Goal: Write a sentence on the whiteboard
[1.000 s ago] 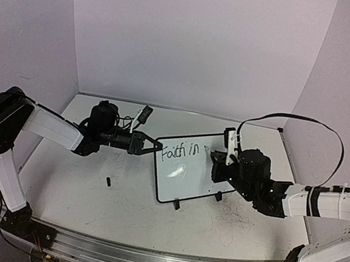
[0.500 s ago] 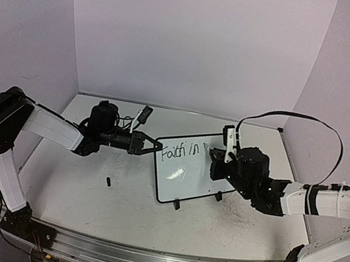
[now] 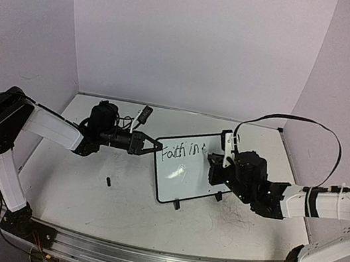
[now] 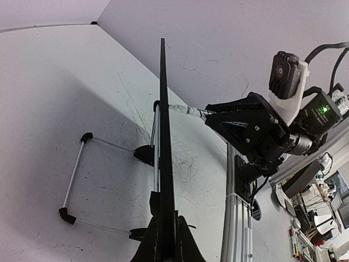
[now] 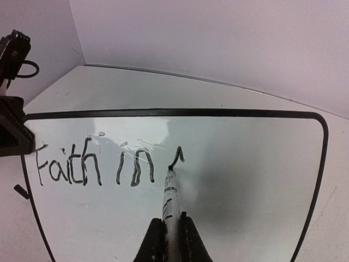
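Black handwritten sentence (image 5: pixel 82 166) reads "Faith in" plus hook stroke; whiteboard (image 5: pixel 245 180) black-framed.

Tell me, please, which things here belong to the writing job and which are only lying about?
Belong to the job: the whiteboard, the sentence begun on it, the marker in the right gripper, the left gripper clamping the board's edge.
Lying about: a small black piece on the table, perhaps a cap.
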`<control>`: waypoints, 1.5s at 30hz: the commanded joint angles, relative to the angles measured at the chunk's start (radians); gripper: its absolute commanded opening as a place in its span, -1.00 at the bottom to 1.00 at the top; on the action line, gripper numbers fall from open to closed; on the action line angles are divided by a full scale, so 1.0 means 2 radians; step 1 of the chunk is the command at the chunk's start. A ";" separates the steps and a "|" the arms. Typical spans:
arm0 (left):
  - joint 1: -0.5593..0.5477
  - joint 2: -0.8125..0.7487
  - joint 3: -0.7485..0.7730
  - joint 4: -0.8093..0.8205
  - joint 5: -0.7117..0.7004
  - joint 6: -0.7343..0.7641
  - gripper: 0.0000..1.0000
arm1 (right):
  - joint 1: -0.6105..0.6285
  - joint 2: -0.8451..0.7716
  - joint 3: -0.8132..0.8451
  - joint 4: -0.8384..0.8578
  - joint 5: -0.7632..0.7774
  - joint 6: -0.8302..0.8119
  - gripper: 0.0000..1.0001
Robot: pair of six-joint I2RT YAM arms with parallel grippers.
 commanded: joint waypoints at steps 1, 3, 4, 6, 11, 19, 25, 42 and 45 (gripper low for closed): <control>-0.019 -0.003 0.016 -0.013 0.043 -0.001 -1.00 | 0.008 -0.011 -0.008 -0.011 0.012 0.014 -1.00; -0.020 -0.004 0.016 -0.013 0.043 -0.001 -1.00 | 0.010 -0.012 -0.011 -0.012 0.012 0.017 -1.00; -0.020 -0.004 0.016 -0.013 0.043 -0.001 -1.00 | 0.011 -0.011 -0.012 -0.013 0.012 0.019 -1.00; -0.020 -0.004 0.016 -0.013 0.043 -0.002 -1.00 | 0.014 -0.010 -0.015 -0.014 0.013 0.023 -1.00; -0.020 -0.002 0.016 -0.013 0.043 -0.002 -1.00 | 0.017 -0.013 -0.013 -0.014 0.019 0.024 -1.00; -0.020 -0.002 0.016 -0.013 0.043 -0.002 -1.00 | 0.014 -0.033 0.017 -0.002 0.027 0.005 -1.00; -0.020 -0.004 0.015 -0.013 0.043 -0.001 -1.00 | 0.005 -0.018 0.029 0.003 0.025 -0.003 -1.00; -0.020 -0.004 0.016 -0.013 0.044 -0.001 -1.00 | -0.002 0.009 0.037 0.013 0.034 -0.008 -1.00; -0.020 -0.004 0.016 -0.013 0.044 0.000 -1.00 | -0.002 0.011 0.034 0.009 0.039 -0.007 -1.00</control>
